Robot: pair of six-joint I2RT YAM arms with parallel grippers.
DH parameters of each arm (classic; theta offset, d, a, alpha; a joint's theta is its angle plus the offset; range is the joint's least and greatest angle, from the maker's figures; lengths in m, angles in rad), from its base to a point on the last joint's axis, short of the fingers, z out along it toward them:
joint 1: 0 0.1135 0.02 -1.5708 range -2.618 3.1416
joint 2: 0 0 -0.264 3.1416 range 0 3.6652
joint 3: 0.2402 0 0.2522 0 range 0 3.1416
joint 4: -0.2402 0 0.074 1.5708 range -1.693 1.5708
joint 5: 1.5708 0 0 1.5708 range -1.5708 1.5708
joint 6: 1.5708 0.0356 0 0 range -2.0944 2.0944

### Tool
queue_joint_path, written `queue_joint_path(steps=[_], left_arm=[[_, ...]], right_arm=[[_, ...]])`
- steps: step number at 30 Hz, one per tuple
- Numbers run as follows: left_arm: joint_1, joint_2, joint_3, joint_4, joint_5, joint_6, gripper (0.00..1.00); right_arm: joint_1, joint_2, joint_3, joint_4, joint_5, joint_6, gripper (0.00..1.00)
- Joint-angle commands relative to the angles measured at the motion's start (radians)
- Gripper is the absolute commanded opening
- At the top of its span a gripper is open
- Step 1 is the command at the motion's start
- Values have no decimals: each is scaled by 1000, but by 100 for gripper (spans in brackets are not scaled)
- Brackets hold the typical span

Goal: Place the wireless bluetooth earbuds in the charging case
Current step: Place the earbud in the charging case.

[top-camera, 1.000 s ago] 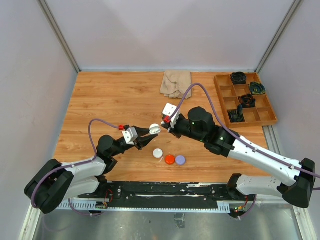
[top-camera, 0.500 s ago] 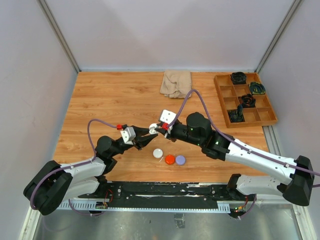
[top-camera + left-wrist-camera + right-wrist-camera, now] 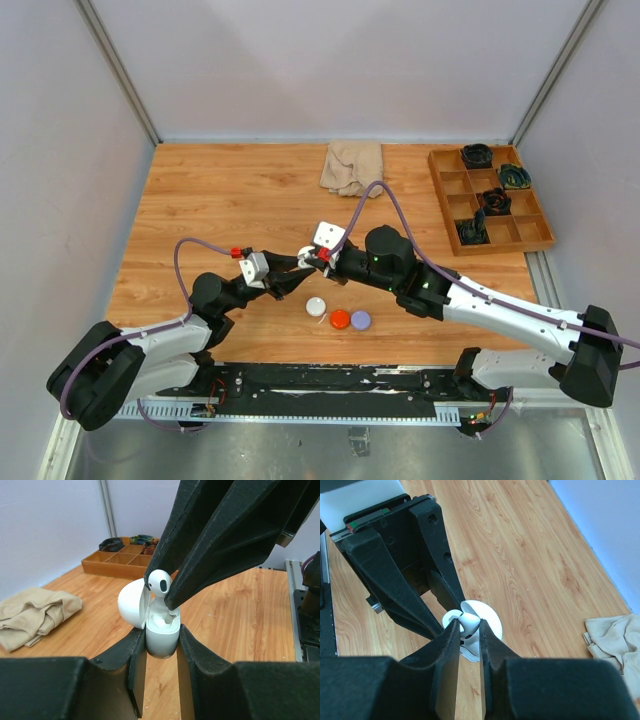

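My left gripper (image 3: 161, 645) is shut on a white charging case (image 3: 161, 636), held upright above the table with its round lid (image 3: 132, 602) open to the left. My right gripper (image 3: 468, 630) is shut on a white earbud (image 3: 469, 622) and holds it stem down right over the case's open mouth. In the left wrist view the earbud (image 3: 160, 583) sits between the right fingers with its stem tip at the case's well. In the top view the two grippers meet at the case (image 3: 306, 257) over the table's middle.
Three round pucks lie on the table near the arms: white (image 3: 316, 307), red (image 3: 340, 319), purple (image 3: 361, 320). A beige cloth (image 3: 352, 166) lies at the back. A wooden divided tray (image 3: 489, 199) with dark items stands at the back right.
My right gripper has moved left and down with the earbud, from beside the case to right over its open mouth. My left gripper has kept the case almost still.
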Motion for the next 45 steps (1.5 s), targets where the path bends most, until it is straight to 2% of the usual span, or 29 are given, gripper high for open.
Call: queue_joint_path(steps=[1,12,25,39,42,45], left_arm=[[6,-16,27,55,-6,-19,0],[6,-19,28,57,-13,-68,0],[6,8,39,77,-29,-127,0],[6,92,24,173,-25,-176,0],[6,108,25,174,-2,-164,0],[6,116,28,151,54,-126,0]], right_arm=[[20,9,-9,32,9,-17,6],[26,13,-18,25,38,-52,6],[29,27,-8,8,45,-56,18],[27,-13,12,-58,37,-55,36],[9,-36,31,-105,17,-52,42],[-37,-52,74,-200,-85,-55,52]])
